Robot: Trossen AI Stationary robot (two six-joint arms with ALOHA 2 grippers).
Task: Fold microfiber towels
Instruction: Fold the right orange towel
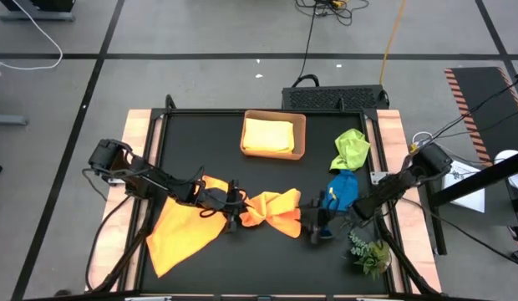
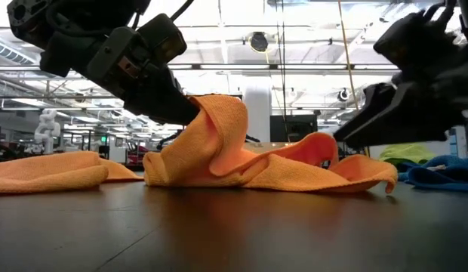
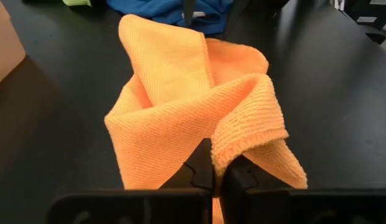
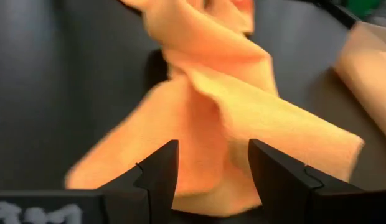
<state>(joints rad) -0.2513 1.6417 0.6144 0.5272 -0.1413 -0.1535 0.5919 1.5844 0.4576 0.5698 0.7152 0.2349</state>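
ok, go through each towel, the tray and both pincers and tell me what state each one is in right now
Crumpled orange towel: bunched at table centre, one edge pinched.
Spread orange towel: lying mostly flat, unfolded.
Yellow towel: folded, inside the tray.
Tray: holding the yellow towel.
Lime green towel: crumpled.
Blue towel: crumpled.
Left pincer: shut on the crumpled orange towel.
Right pincer: open, at that towel's other end.

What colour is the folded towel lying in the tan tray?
Yellow folded towel; clearest in the high view.
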